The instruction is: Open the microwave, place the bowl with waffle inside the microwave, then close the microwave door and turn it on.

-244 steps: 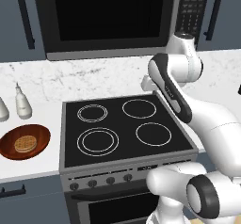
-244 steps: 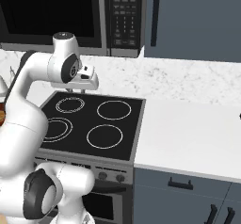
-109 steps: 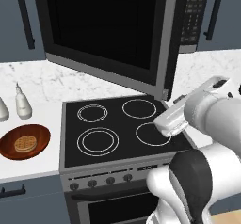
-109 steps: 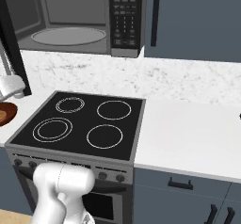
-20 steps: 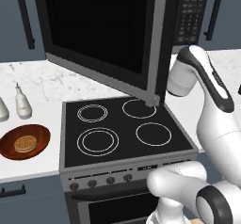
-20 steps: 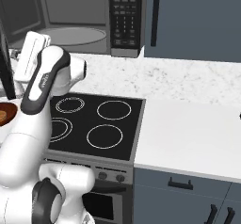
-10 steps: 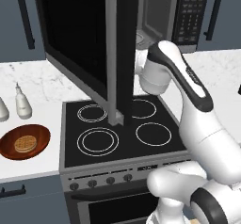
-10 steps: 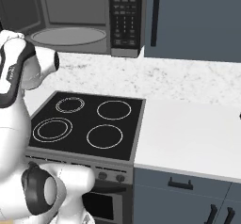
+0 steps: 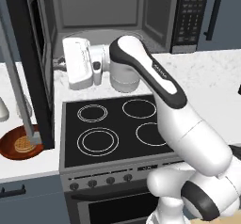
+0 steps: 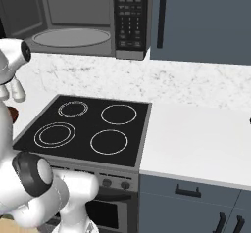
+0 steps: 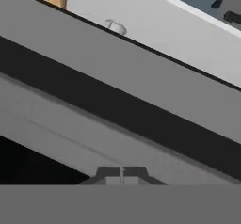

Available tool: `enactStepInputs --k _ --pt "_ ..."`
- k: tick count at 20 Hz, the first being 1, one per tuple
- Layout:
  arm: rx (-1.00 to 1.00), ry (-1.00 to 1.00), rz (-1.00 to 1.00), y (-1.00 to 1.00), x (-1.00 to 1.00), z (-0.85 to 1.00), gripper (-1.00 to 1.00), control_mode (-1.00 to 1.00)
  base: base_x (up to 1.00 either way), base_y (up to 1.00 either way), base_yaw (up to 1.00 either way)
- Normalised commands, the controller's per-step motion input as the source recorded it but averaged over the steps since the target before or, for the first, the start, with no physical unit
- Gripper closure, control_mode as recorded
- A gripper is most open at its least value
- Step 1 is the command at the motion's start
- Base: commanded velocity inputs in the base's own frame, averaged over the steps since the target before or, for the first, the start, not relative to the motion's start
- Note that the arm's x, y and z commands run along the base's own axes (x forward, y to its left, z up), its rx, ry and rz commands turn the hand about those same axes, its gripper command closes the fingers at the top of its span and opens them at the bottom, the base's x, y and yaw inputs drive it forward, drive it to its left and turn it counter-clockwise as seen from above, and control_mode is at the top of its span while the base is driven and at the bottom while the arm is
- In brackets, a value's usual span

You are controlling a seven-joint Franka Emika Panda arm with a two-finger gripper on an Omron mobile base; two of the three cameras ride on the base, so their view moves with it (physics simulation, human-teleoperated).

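The gripper (image 11: 122, 175), shut and empty, pressed the door (image 9: 29, 72), swung wide open. The bowl (image 9: 19, 145) lay at the stove's (image 9: 117, 126) 9 o'clock, below that door; reaching down risked clipping it.

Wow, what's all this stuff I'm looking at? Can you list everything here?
microwave: one, black and dark grey, above the counter, cavity open
microwave door: one, black-framed, swung wide open to the left
bowl: one, reddish-brown, on the counter left of the stove
waffle: one, golden, in the bowl
stove: one, black, four rings
counter: white marble
cabinets: blue-grey
arm: one, white
claw: one, dark tips, shut, at the door
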Motion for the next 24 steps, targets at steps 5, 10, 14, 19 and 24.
enactStepInputs --k 5,10,14,19,24 --pt "-0.02 0.00 -0.03 -0.86 -0.39 -0.02 1.00 -1.00 0.00 0.00 0.00" --pt "-0.20 0.00 -0.01 -0.88 -0.23 -0.25 1.00 -1.00 0.00 0.00 0.00" --pt "-0.34 -0.03 0.05 -0.35 0.00 -0.46 1.00 -1.00 0.00 0.00 0.00" --pt "-0.29 -0.13 0.21 -0.06 0.04 -0.68 1.00 -1.00 0.00 0.00 0.00" --pt "-0.27 -0.15 0.33 0.00 0.23 -0.82 1.00 -1.00 0.00 0.00 0.00"
